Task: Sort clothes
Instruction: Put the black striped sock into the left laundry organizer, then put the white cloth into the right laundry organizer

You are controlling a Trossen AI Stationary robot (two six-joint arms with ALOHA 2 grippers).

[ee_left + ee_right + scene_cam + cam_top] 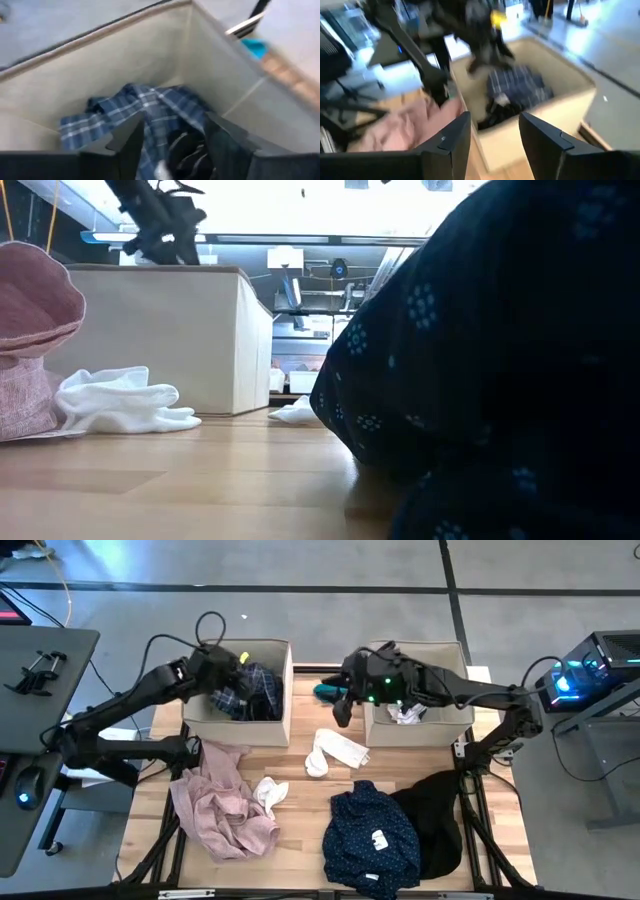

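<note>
My left gripper (236,668) is open over the left beige box (285,718). The blue plaid shirt (150,107) lies in that box under its spread fingers. My right gripper (343,708) is open and empty between the two boxes, above the teal piece (325,692). On the table lie the pale pink shirt (218,802), two white socks (335,750) (270,792), the navy dotted shirt (368,830) with its white label (378,838), and the black garment (438,820). White socks (405,715) lie in the right box (420,732). My left gripper's open fingers (131,142) stand on either side of the blue plaid shirt's upper folds (165,125), coming from above into the box. I cannot tell whether they touch the cloth.
The two boxes stand side by side at the table's far edge, with a narrow gap between them. In the low view the navy shirt (500,360) fills the right half, and a white sock (120,402) lies before the left box (170,330).
</note>
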